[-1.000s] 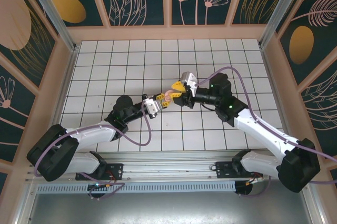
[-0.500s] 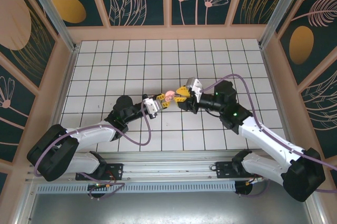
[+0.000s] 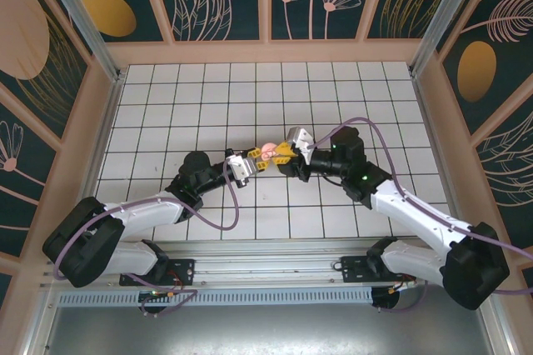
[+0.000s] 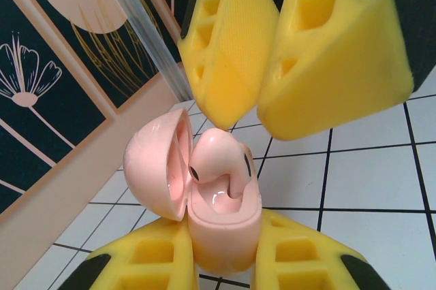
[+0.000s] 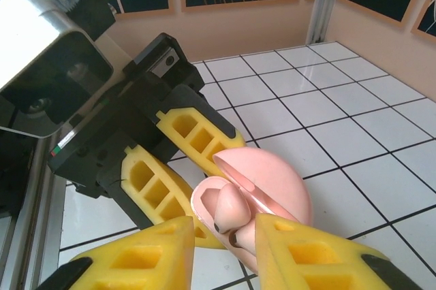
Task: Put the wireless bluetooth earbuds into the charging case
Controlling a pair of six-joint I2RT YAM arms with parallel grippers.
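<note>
No legible text, numbers or logos anywhere I can see. Small red-green sticker (image 5: 62,146) on my left gripper (image 5: 216,191) body: too blurred to read.

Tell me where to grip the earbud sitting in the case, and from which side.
I'd grip the earbud by its rounded head, which stands proud of the case rim; its lower part sits in the well. Come from above, on the side away from the open lid, since the lid walls off one side and the left gripper clamps the case body below.
</note>
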